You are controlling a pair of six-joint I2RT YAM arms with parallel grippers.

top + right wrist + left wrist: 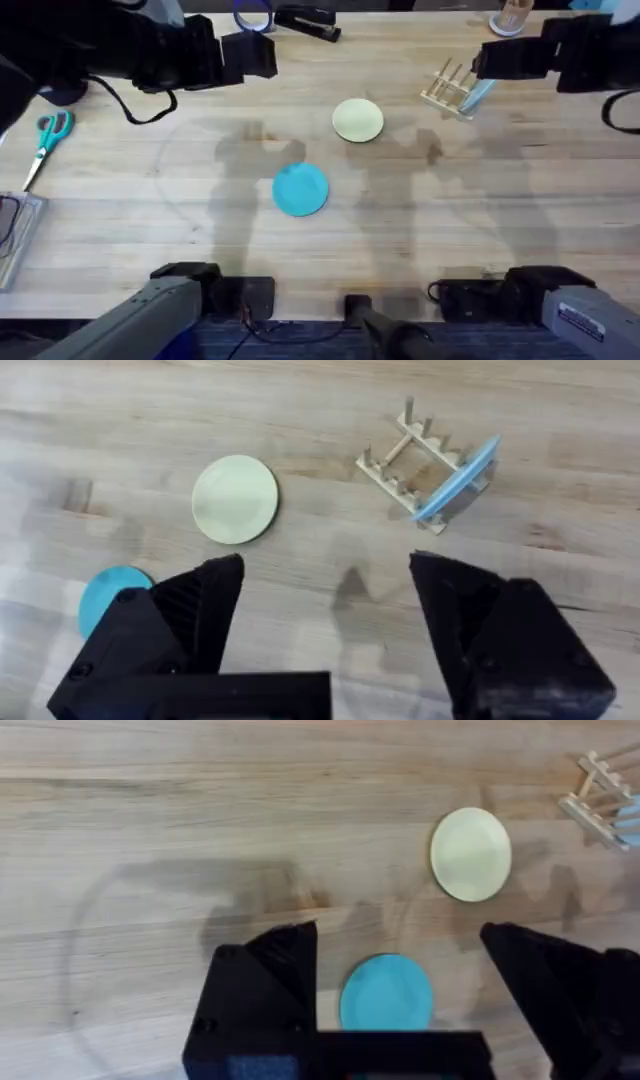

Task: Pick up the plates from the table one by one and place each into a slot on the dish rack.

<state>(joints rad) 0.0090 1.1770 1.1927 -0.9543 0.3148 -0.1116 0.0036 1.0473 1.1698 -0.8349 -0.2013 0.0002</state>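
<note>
A cream-yellow plate (357, 120) (471, 854) (235, 498) lies flat on the table (150, 220) near the middle. A turquoise plate (300, 189) (387, 992) (110, 598) lies flat nearer the front. The dish rack (447, 90) (400, 458) (597, 792) stands at the back right with a light blue plate (480, 92) (458, 480) leaning in a slot. My left gripper (258, 55) (398, 935) hovers open high over the back left. My right gripper (487, 62) (328, 563) hovers open high beside the rack. Neither holds anything.
Scissors (45, 138) with teal handles lie at the left. A clear tray (12, 240) sits at the left edge. A blue tape roll (252, 18), a black stapler (308, 22) and a small container (510, 15) line the far edge.
</note>
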